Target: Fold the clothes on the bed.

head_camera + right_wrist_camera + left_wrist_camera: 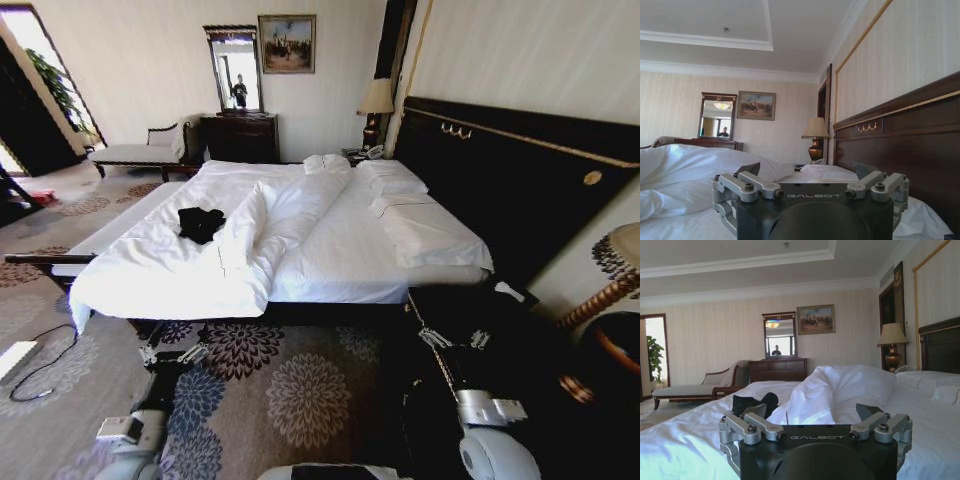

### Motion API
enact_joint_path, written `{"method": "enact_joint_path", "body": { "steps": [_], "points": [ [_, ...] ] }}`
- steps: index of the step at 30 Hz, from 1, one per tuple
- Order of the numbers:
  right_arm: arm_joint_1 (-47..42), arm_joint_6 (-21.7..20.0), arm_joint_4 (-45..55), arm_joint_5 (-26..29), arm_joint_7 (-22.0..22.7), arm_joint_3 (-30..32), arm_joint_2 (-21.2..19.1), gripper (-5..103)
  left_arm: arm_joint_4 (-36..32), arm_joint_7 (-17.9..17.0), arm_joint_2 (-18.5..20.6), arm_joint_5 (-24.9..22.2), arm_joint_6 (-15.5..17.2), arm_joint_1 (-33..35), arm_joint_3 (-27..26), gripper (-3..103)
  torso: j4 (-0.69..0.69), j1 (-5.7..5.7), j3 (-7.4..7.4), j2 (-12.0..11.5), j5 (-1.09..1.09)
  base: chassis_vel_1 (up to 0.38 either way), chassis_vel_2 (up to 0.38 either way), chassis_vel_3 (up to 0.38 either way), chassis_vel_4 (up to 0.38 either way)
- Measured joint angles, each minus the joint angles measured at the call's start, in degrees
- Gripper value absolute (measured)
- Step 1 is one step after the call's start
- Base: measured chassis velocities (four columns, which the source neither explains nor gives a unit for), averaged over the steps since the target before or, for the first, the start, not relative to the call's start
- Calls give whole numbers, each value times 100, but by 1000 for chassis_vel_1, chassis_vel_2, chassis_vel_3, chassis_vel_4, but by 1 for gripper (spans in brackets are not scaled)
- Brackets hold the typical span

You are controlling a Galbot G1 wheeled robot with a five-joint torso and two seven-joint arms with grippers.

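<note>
The clothes (pixel 200 223) are one crumpled black garment lying on the left part of the bed (pixel 330 250), on the white duvet beside a bunched-up ridge of bedding. In the left wrist view the clothes (pixel 754 402) lie just beyond my left gripper (pixel 814 412), which is open with nothing between its fingers. My left gripper (pixel 172 354) hangs low over the carpet, in front of the bed's near edge. Near the bed's right corner, my right gripper (pixel 453 338) is held low. The right gripper (pixel 806 170) is open and empty, facing along the headboard side.
A tall dark headboard (pixel 520 170) runs along the right, with pillows (pixel 430 230) below it. A dark nightstand (pixel 480 300) stands close to my right arm. A chaise (pixel 135 152), dresser (pixel 240 137) and lamp (pixel 377 100) line the far wall. A cable (pixel 40 365) lies on the carpet.
</note>
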Motion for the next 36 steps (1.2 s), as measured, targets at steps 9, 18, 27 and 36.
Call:
{"method": "enact_joint_path", "body": {
  "steps": [9, 18, 27, 36],
  "points": [
    [18, 0, -5, 3, 3, 0, 2, 100, -17, 2, 14, -4, -1, 2, -1, 100, 1, 6, 2, -2, 1, -185, 185, 194, -187],
    [67, -5, -69, 6, 8, -29, 0, 100, 31, 7, 15, 6, -1, -26, 20, 100, 1, 7, 2, -4, 1, -227, 233, 226, -225],
    [131, -14, -151, 5, 14, -67, 8, 100, 103, 8, 16, 26, 3, -70, 39, 100, 0, 6, 2, -3, 0, -191, 197, 202, -200],
    [169, -15, -206, -9, 19, -94, 19, 100, 164, 10, 16, 47, 7, -114, 59, 100, 0, 6, 2, -3, 1, -215, 230, 209, -221]
  ]
}}
